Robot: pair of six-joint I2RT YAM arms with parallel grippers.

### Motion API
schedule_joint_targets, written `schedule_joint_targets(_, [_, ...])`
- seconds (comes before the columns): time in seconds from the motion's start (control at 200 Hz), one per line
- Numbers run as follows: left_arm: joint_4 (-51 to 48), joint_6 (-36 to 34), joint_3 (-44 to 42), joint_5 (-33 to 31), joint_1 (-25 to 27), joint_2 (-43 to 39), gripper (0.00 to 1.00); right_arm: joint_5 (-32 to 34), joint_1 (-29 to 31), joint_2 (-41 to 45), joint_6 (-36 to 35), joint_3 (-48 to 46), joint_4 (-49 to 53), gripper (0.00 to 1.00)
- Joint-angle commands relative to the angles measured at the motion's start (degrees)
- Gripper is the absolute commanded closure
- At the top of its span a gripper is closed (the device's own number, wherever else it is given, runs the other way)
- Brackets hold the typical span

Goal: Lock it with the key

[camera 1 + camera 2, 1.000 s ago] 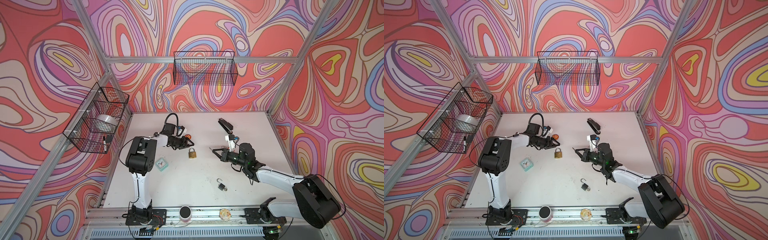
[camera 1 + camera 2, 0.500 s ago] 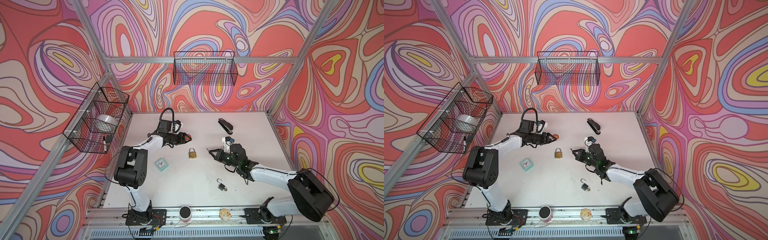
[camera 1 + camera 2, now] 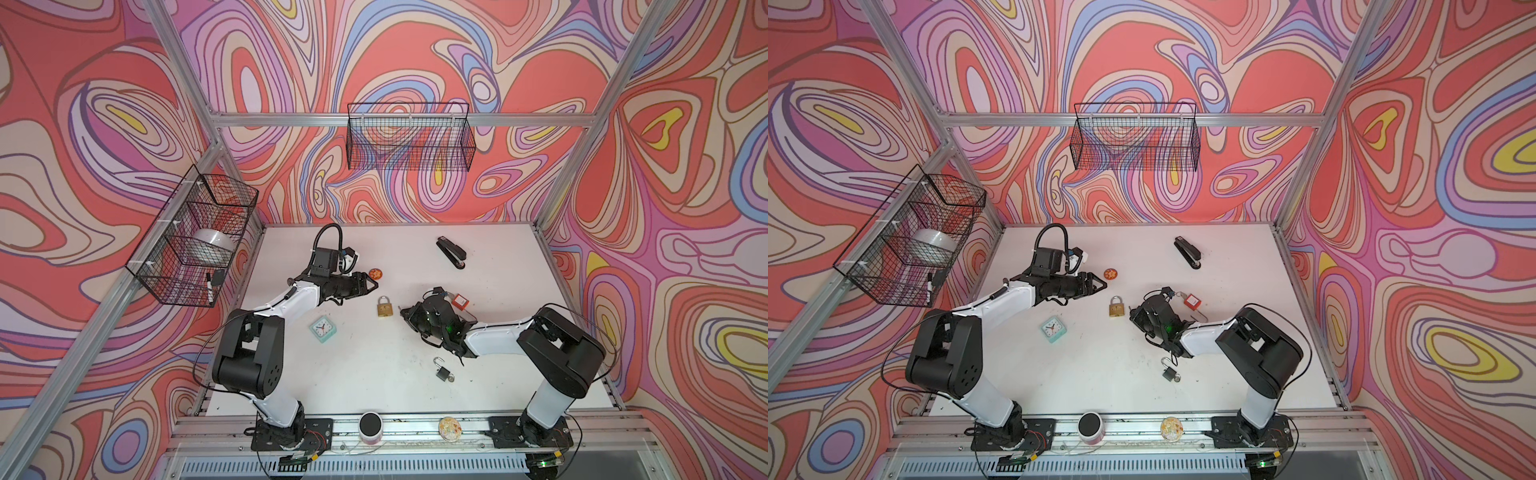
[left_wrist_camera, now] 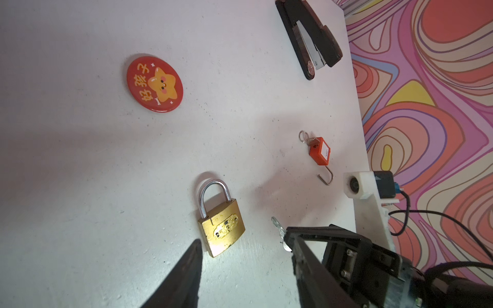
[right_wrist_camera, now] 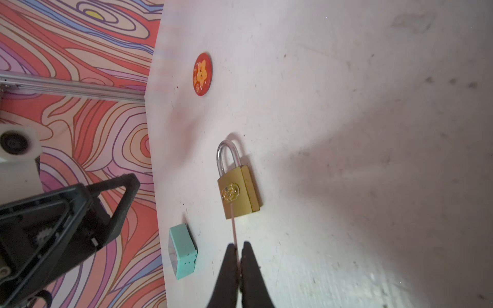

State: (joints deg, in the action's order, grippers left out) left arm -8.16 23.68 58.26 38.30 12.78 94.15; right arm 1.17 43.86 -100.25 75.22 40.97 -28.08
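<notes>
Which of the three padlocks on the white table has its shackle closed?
The brass padlock: both legs of its steel shackle sit in the body. The red plastic padlock and the small black padlock each show a shackle standing open.

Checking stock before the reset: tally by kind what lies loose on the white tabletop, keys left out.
Padlocks: 3 (brass padlock, red padlock, black padlock)
Stapler: 1
Star badge: 1
Teal alarm clock: 1
Total: 6

Black stapler [image 4: 309, 37] cut off at picture edge; head of silver key [image 5: 233, 226] hidden inside right gripper [image 5: 239, 247]
</notes>
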Motion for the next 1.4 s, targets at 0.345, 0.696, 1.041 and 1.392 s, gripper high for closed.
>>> schedule_joint_targets(0.345, [-3.5, -1.8, -1.5, 0.2, 0.1, -2.6, 0.44, 3.6, 0.4, -10.8, 5.5, 5.3, -4.7, 1.0])
schedule_joint_targets(0.696, [-4.3, -2.9, -2.2, 0.1, 0.0, -3.2, 0.44, 4.7, 0.7, -13.9, 7.0, 7.4, -2.6, 1.0])
schedule_joint_targets(1.041, [-2.5, -0.7, -3.8, 1.3, -1.2, -4.2, 0.43, 6.8, 1.7, -12.0, 7.5, 6.9, -0.3, 0.7])
schedule_joint_targets(1.392, [-4.0, -0.8, -3.3, 0.6, -1.4, -5.2, 0.43, 9.3, 1.7, -8.2, 6.9, 5.2, 3.0, 0.51])
